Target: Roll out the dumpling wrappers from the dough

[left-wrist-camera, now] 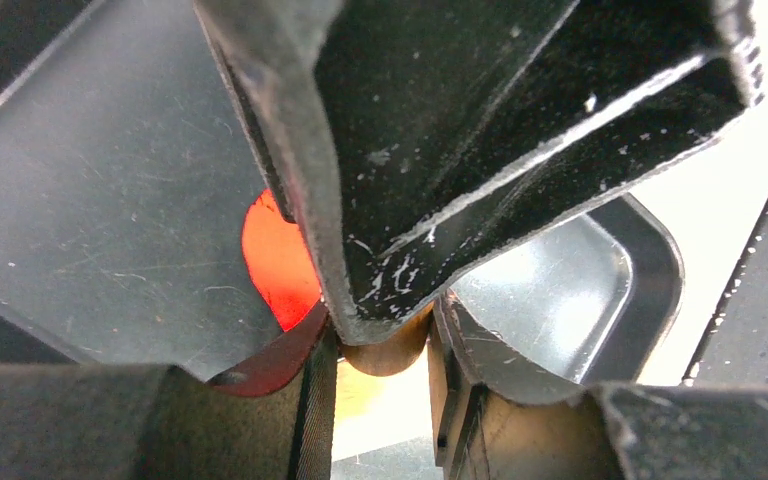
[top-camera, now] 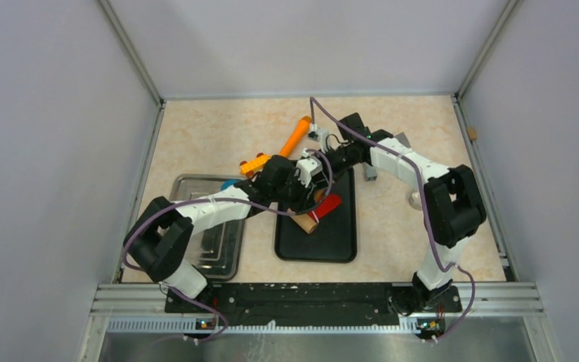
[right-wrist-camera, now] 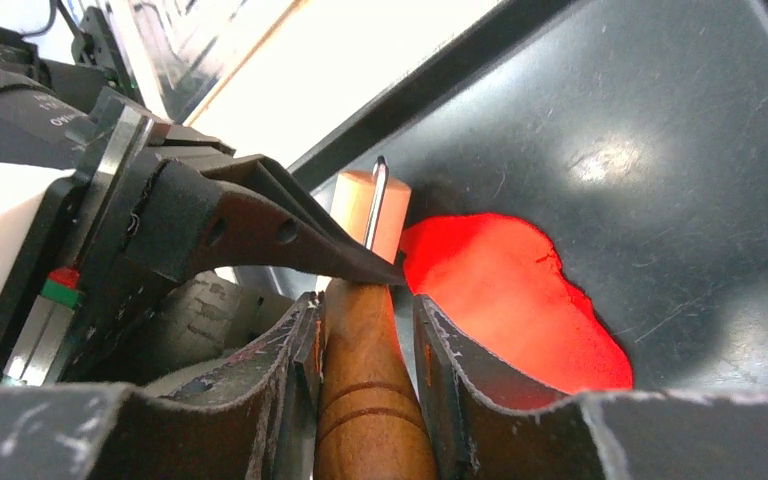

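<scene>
Left gripper (left-wrist-camera: 384, 352) and right gripper (right-wrist-camera: 365, 325) each clamp the rolling pin (right-wrist-camera: 368, 400). Dough (right-wrist-camera: 505, 295) on the black tray (right-wrist-camera: 660, 150) is partly flattened and ragged, so probably more rolling is left.

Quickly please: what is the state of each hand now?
Left hand: closed on one end of the rolling pin.
Right hand: closed on the same rolling pin.

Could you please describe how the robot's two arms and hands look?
The left arm and right arm have white tube-shaped links and bulky black joints; a thin purple cable runs along each. The left hand and right hand are black, with two flat fingers, scratched and flecked white.
</scene>
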`<state>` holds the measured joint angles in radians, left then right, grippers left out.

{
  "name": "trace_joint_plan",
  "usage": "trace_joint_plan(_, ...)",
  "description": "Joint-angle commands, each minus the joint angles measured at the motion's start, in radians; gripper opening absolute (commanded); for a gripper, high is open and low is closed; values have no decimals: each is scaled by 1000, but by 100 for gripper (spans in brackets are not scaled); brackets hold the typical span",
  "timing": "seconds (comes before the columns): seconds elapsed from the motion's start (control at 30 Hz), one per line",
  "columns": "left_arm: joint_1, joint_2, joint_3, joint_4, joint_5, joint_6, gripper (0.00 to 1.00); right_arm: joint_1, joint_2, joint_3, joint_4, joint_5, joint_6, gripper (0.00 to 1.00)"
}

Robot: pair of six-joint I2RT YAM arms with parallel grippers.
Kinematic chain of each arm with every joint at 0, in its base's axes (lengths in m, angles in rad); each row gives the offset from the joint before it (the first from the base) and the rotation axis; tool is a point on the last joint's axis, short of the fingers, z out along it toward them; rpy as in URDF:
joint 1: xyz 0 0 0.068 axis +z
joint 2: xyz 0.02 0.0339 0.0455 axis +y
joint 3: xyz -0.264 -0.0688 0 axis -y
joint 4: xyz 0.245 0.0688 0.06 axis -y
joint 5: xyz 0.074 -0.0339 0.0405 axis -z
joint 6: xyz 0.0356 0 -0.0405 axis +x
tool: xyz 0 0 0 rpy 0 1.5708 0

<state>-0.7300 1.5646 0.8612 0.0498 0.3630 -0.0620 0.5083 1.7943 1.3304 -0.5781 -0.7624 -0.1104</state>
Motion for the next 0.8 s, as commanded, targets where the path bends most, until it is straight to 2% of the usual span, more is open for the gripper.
trace_joint_plan(0.0, 7, -77, 118, -113, 68, 23, 0, 8, -71, 125, -97, 136, -99, 0)
trace_joint_plan(0.2, 14, 18, 231, -106, 132, 81, 0, -31, -93, 134, -127, 191, -94, 0)
trace_joint_plan(0.33, 46, 101, 289, -79, 135, 20, 0, -72, -62, 130, -109, 211, -61, 0)
trace_joint_plan(0.63, 80, 245, 314, -35, 145, 3, 0, -83, 28, 93, -42, 241, -49, 0)
trace_joint_plan(0.77, 113, 252, 251, -26, 148, -17, 0, -77, 85, 84, -34, 243, -39, 0)
